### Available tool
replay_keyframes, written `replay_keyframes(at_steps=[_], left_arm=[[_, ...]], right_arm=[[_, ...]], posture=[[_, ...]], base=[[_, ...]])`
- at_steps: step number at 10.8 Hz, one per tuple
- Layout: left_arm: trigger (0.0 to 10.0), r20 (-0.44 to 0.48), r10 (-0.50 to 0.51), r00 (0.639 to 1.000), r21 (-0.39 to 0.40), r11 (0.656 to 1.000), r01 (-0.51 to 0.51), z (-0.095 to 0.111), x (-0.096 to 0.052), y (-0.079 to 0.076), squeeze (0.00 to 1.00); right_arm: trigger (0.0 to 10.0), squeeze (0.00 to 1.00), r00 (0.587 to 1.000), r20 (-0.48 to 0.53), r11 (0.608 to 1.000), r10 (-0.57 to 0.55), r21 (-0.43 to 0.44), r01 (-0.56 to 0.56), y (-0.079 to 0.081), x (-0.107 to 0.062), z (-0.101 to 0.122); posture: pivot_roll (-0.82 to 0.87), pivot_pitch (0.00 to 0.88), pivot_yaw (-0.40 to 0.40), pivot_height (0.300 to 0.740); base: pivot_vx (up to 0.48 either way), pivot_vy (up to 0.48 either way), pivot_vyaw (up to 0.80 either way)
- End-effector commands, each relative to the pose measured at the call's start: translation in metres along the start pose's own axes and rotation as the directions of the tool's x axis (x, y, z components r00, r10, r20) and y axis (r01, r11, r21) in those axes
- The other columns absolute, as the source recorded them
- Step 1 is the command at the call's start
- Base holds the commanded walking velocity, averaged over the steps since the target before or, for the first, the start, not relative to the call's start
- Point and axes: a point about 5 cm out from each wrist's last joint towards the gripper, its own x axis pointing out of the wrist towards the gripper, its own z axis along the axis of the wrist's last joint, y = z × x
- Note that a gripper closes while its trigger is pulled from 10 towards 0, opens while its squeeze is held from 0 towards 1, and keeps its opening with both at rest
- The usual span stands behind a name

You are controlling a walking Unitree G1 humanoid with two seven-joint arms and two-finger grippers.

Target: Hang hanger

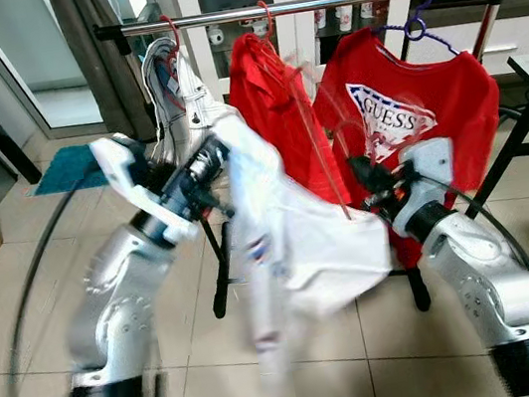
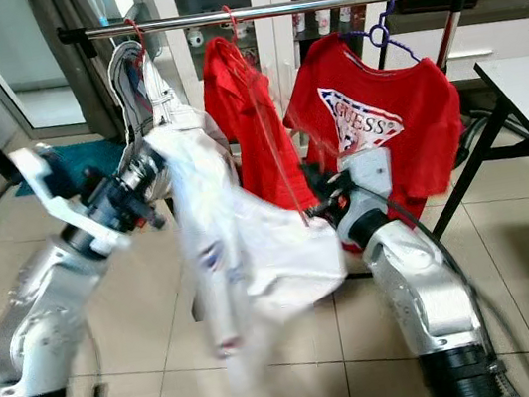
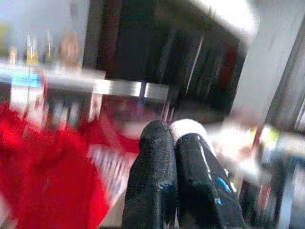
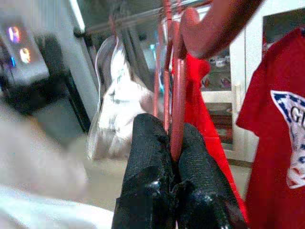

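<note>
Hanger (image 4: pixel 175 102) of thin red plastic stood nearly upright between the two arms, its long arm running from the right gripper (image 1: pixel 376 191) up and toward the rail (image 1: pixel 314 3). In the right wrist view the two black fingers (image 4: pixel 147 157) were pressed together on that red bar, pinching it low down, so the rest of the hanger rose away from the fingertips toward the rail above. A white shirt (image 1: pixel 299 223) hung from the left gripper, blurred, sagging between the arms and below the rail.

The left gripper (image 3: pixel 177 157) had its fingers shut tight against each other, with a bit of white showing just behind the tips; they held the cloth. From the head views that left arm reached into the upper part of the white shirt, near its collar end.

On the rail there already hung a white garment (image 1: pixel 171 82), a plain red shirt (image 1: pixel 265 108) and a red printed shirt (image 1: pixel 413 119) on a purple hanger (image 1: pixel 421 12). The hook's own tip was too blurred to find. To my eye the right arm was the one to lift, as the rail lay above and ahead of its fingers, with a gap between the two red shirts.
</note>
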Motion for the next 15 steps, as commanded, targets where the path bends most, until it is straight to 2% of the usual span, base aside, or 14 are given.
replay_keyframes(at_steps=[1, 2, 3, 4, 5, 6, 7, 8, 9, 10, 11, 12, 14, 15], left_arm=[[0.0, -0.195, -0.005, 0.981, 0.011, 1.000, 0.007, -0.030, -0.005, -0.003, 0.00], [0.0, -0.304, 0.023, 0.952, 0.009, 1.000, -0.021, -0.051, -0.009, -0.004, 0.00], [0.0, -0.371, 0.025, 0.928, 0.004, 1.000, -0.026, -0.065, -0.010, -0.007, 0.00], [0.0, -0.394, 0.007, 0.919, -0.002, 1.000, -0.009, -0.070, -0.009, -0.011, 0.00], [0.0, -0.378, -0.046, 0.925, -0.022, 0.999, 0.040, -0.070, -0.005, -0.019, 0.00], [0.0, -0.366, -0.020, 0.931, -0.020, 1.000, 0.013, -0.067, -0.006, -0.017, 0.00], [0.0, -0.362, 0.019, 0.932, -0.017, 0.999, -0.027, -0.067, -0.010, -0.013, 0.00], [0.0, -0.349, 0.131, 0.928, -0.002, 0.990, -0.140, -0.068, -0.022, -0.003, 0.00], [10.0, -0.299, 0.391, 0.870, 0.044, 0.917, -0.397, -0.072, -0.042, 0.016, 0.00], [10.0, -0.305, 0.529, 0.792, 0.047, 0.839, -0.542, -0.081, -0.059, 0.023, 0.00], [10.0, -0.332, 0.582, 0.743, 0.084, 0.802, -0.591, -0.089, -0.067, 0.020, 0.00], [10.0, -0.352, 0.630, 0.692, 0.174, 0.770, -0.613, -0.099, -0.075, 0.012, 0.00], [10.0, -0.292, 0.670, 0.683, 0.179, 0.739, -0.649, -0.109, -0.084, -0.003, 0.00], [10.0, -0.279, 0.682, 0.676, 0.191, 0.729, -0.657, -0.109, -0.084, -0.005, 0.00]], right_arm=[[0.0, 0.00, 0.997, 0.080, 0.997, -0.018, 0.076, 0.012, -0.003, 0.003, 0.015], [0.0, 0.00, 0.983, 0.179, 0.973, -0.034, 0.232, -0.009, 0.000, 0.005, 0.027], [0.0, 0.00, 0.956, 0.284, 0.913, -0.079, 0.405, -0.045, 0.001, 0.007, 0.041], [0.0, 0.00, 0.939, 0.329, 0.870, -0.101, 0.487, -0.078, 0.001, 0.008, 0.047], [0.0, 0.00, 0.938, 0.331, 0.860, -0.100, 0.503, -0.086, 0.001, 0.008, 0.047], [0.0, 0.00, 0.969, 0.236, 0.921, -0.070, 0.388, -0.028, 0.001, 0.008, 0.036], [0.0, 0.00, 0.984, 0.165, 0.950, -0.074, 0.313, 0.019, 0.000, 0.007, 0.028], [4.3, 0.00, 0.993, 0.026, 0.971, -0.117, 0.211, 0.109, -0.003, -0.001, 0.010], [10.0, 0.00, 0.987, -0.126, 0.988, -0.102, 0.107, 0.116, 0.001, -0.016, -0.015], [10.0, 0.00, 0.975, -0.198, 0.992, -0.102, 0.055, 0.115, 0.007, -0.030, -0.033], [10.0, 0.00, 0.969, -0.216, 0.991, -0.117, 0.036, 0.127, 0.010, -0.038, -0.043], [10.0, 0.00, 0.960, -0.233, 0.986, -0.155, 0.029, 0.166, 0.011, -0.047, -0.051], [10.0, 0.00, 0.941, -0.236, 0.970, -0.242, -0.067, 0.233, 0.009, -0.057, -0.056], [10.0, 0.00, 0.945, -0.234, 0.973, -0.230, -0.089, 0.214, 0.011, -0.058, -0.056]], posture=[[-0.05, 0.000, 0.081, 0.740], [-0.05, 0.000, 0.082, 0.740], [-0.05, 0.000, 0.084, 0.740], [-0.05, 0.000, 0.085, 0.740], [-0.05, 0.000, 0.090, 0.740], [-0.05, 0.000, 0.094, 0.740], [-0.05, 0.000, 0.097, 0.740], [-0.05, 0.000, 0.095, 0.740], [-0.05, 0.000, 0.088, 0.740], [-0.05, 0.000, 0.078, 0.740], [-0.05, 0.000, 0.066, 0.740], [-0.05, 0.000, 0.056, 0.740], [-0.04, 0.000, 0.047, 0.740], [-0.04, 0.000, 0.044, 0.740]], base=[[0.000, 0.000, 0.00], [0.000, 0.000, 0.00], [0.000, 0.000, 0.00], [0.000, 0.000, 0.00], [0.000, 0.000, 0.00], [0.000, 0.000, 0.00], [0.000, 0.000, 0.00], [0.000, 0.000, 0.00], [0.000, 0.000, 0.00], [0.000, 0.000, 0.00], [0.000, 0.000, -0.65], [0.000, 0.000, -0.80], [0.000, 0.000, -0.80], [0.000, 0.000, -0.80]])
